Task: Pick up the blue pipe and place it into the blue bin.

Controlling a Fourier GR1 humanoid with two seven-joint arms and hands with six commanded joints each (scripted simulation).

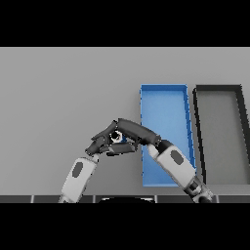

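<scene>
Grey bench [63,93] open across frame's left and top; rectangular blue bin [163,100] and dark grey bin [218,89] occupy the right.

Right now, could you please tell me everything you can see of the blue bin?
The blue bin is a long, shallow rectangular tray with thin raised walls, uniformly blue and plastic-looking. It lies flat on the grey table, lengthwise away from the robot, beside a black bin. It looks empty. The right arm crosses over its near right part; the right robot hand is just left of it.

Pipe [125,140] is almost all hidden, just a sliver of blue showing between the two hands. Left hand [100,143] and right hand [132,131] overlap, grips impossible to read. Right forearm covers the blue bin's [163,105] near right corner.
</scene>
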